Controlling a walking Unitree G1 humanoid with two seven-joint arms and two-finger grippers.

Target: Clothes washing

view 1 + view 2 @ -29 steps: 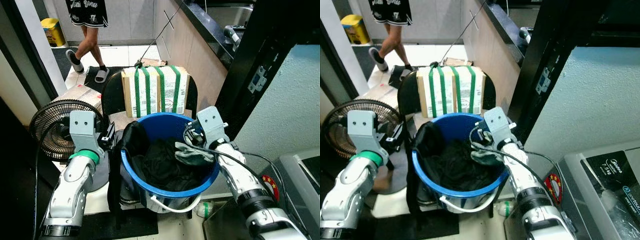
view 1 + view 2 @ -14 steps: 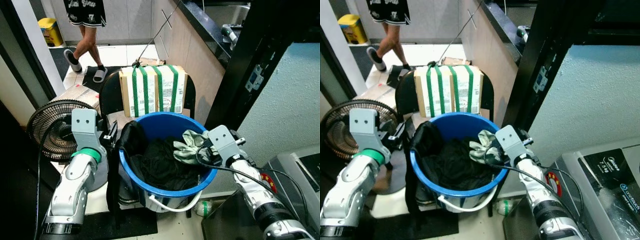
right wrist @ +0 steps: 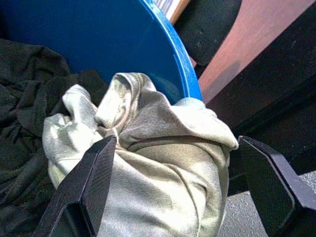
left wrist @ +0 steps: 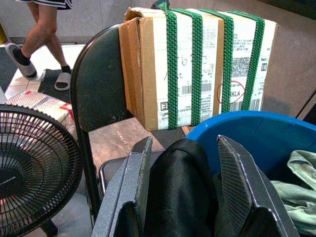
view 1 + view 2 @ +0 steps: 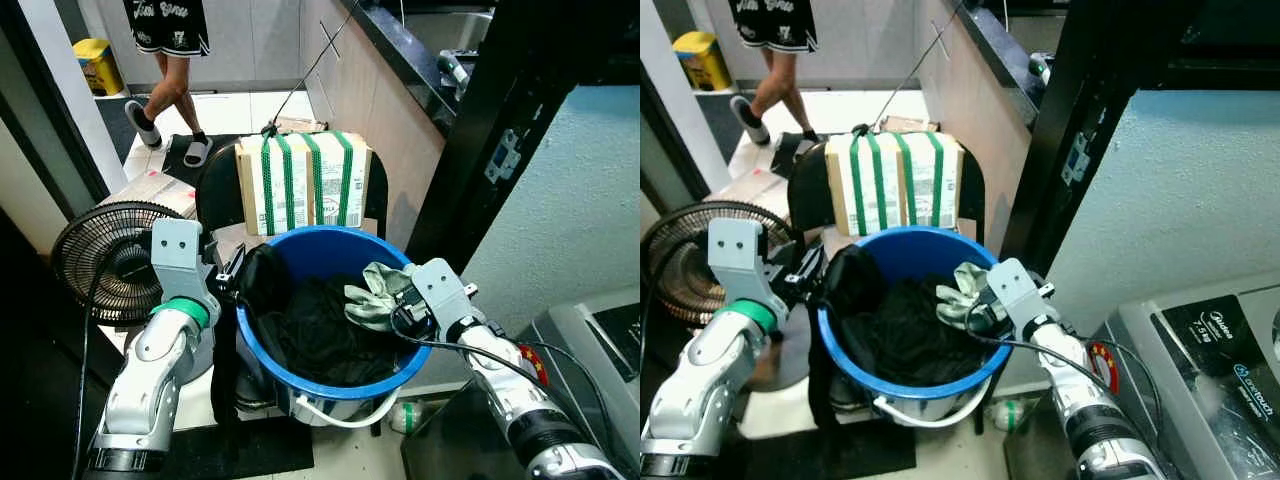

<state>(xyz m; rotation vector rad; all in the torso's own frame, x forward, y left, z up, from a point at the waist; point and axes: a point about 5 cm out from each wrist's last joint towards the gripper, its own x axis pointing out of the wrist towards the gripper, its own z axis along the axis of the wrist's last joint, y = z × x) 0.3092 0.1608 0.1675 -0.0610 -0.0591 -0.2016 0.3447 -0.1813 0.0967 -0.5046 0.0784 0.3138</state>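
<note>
A blue bucket (image 5: 330, 375) of laundry sits on a black chair (image 5: 222, 185) — against the backrest, a cardboard box (image 5: 305, 180) bound with green straps, its label print ending in "KLA" circled in red in the left wrist view. The right hand (image 5: 398, 313) grasps a pale green garment (image 5: 375, 296) at the bucket's right rim, its black fingers (image 3: 94, 182) spread wide around the bunched cloth. The left hand (image 5: 232, 275) is at the bucket's left rim, its fingers (image 4: 133, 182) on either side of a black garment (image 5: 262, 280) draped over the edge. More dark clothes (image 5: 320, 330) fill the bucket. A black fan (image 5: 95, 255) stands to the left. At far right — a washing machine (image 5: 1215, 350) marked "Midea". A person (image 5: 170, 60) stands beyond.
</note>
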